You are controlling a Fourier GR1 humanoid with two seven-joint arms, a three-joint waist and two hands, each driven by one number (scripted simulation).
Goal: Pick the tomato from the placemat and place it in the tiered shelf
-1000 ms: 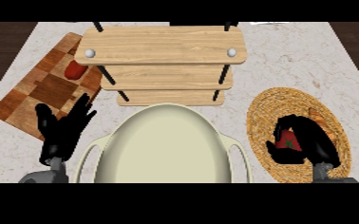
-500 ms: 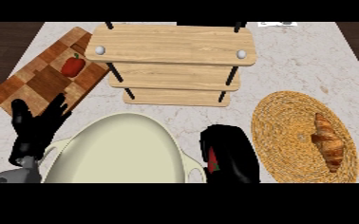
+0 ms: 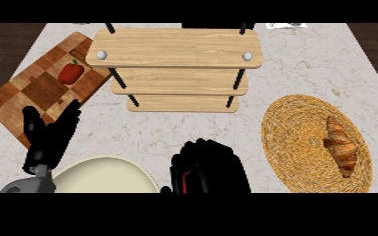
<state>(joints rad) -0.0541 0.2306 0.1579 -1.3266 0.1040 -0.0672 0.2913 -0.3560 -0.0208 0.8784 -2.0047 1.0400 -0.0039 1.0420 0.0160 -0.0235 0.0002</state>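
Pale marble counter (image 3: 310, 65), dark wood floor (image 3: 18, 35) at both sides

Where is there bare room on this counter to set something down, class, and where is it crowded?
Bare counter lies between the shelf, the right hand and the placemat. The shelf's top board is bare too. The lower left is crowded: left hand, pale plate and cutting board.

The tomato (image 3: 182, 176) shows only as a thin red sliver, almost wholly hidden inside the curled black fingers of the right hand (image 3: 209, 167), low in the view. The woven round placemat (image 3: 295, 130) lies on the counter at the right. The wooden tiered shelf (image 3: 175, 47) stands upright at centre top, boards stepped.
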